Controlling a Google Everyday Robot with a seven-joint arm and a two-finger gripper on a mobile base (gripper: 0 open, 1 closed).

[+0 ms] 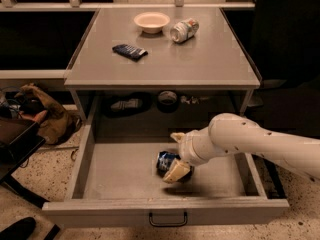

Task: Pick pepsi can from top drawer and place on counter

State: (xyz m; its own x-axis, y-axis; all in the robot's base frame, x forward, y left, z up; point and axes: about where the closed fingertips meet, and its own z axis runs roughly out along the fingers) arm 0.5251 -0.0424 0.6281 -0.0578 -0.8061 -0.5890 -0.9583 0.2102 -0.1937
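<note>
The pepsi can (164, 160), small and blue, lies on the floor of the open top drawer (115, 171), near its middle. My gripper (175, 155) is down inside the drawer at the can's right side. Its cream fingers (176, 172) are spread, one behind the can and one in front of it, and the can sits partly between them. The white arm reaches in from the right. The grey counter (165, 59) is the tabletop above the drawer.
On the counter are a cream bowl (151, 21), a silvery can on its side (183, 30) and a dark blue snack packet (129, 51). The drawer front has a black handle (168, 219). A brown bag (42, 115) lies on the floor to the left.
</note>
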